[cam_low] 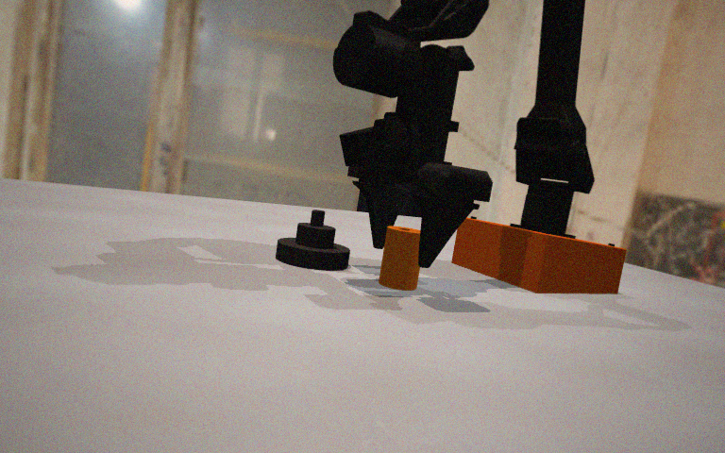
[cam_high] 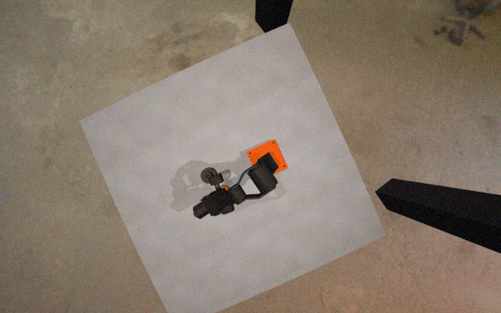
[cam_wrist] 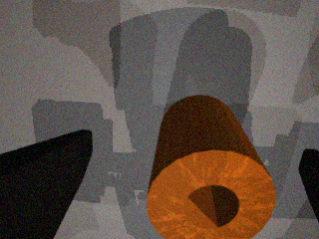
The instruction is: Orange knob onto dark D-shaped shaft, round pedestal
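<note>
The orange knob point(cam_high: 225, 188) point(cam_low: 398, 259) point(cam_wrist: 169, 199) stands upright on the table. Its D-shaped hole shows in the wrist view, with the flat side toward the lower left. My gripper point(cam_low: 401, 256) point(cam_wrist: 199, 150) is open and low at the knob, with one finger on either side and gaps to both in the wrist view. The fingertips are hidden under the arm in the top view. The dark round pedestal point(cam_high: 207, 175) point(cam_low: 312, 255) stands left of the knob in the exterior view, with its bare shaft point(cam_low: 317, 217) pointing up. The shaft's flat side cannot be made out.
The orange base block point(cam_high: 278, 156) point(cam_low: 577, 267) of the arm stands to the right of the knob in the exterior view. The grey table point(cam_high: 147, 129) point(cam_low: 213, 374) bears everything. Black beams point(cam_high: 443, 210) reach to the table's edges in the top view. Arm shadows lie around the knob.
</note>
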Tool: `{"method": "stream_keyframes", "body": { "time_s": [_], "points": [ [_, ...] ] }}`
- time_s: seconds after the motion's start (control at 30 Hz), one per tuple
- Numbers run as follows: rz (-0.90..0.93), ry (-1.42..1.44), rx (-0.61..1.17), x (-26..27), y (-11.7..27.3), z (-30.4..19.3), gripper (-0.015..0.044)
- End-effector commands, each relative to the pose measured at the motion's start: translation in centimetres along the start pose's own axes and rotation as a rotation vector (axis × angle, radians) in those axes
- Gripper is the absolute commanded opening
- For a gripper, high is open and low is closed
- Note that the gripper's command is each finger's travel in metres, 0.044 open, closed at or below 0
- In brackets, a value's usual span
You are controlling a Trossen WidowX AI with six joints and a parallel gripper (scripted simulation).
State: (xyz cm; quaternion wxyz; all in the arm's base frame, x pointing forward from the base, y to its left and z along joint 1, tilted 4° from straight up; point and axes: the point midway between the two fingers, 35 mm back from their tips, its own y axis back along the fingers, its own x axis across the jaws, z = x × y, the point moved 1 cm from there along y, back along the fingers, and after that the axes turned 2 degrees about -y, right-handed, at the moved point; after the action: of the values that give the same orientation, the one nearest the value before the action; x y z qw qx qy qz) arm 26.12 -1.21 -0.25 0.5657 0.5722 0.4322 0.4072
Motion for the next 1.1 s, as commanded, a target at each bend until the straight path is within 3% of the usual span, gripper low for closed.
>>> {"method": "stream_keyframes", "body": {
  "time_s": [0.0, 0.33, 0.67, 0.87, 1.07],
  "points": [
    [-0.006, 0.002, 0.011, -0.1, -0.9, -0.3, 0.0440],
    [-0.006, 0.002, 0.011, -0.2, -2.2, -0.5, 0.0440],
    [-0.006, 0.002, 0.011, -0.2, -2.2, -0.5, 0.0177],
    [-0.006, 0.002, 0.011, -0.2, -2.2, -0.5, 0.0138],
    [-0.006, 0.002, 0.010, -0.1, -0.2, 0.1, 0.0000]
  ]
}}
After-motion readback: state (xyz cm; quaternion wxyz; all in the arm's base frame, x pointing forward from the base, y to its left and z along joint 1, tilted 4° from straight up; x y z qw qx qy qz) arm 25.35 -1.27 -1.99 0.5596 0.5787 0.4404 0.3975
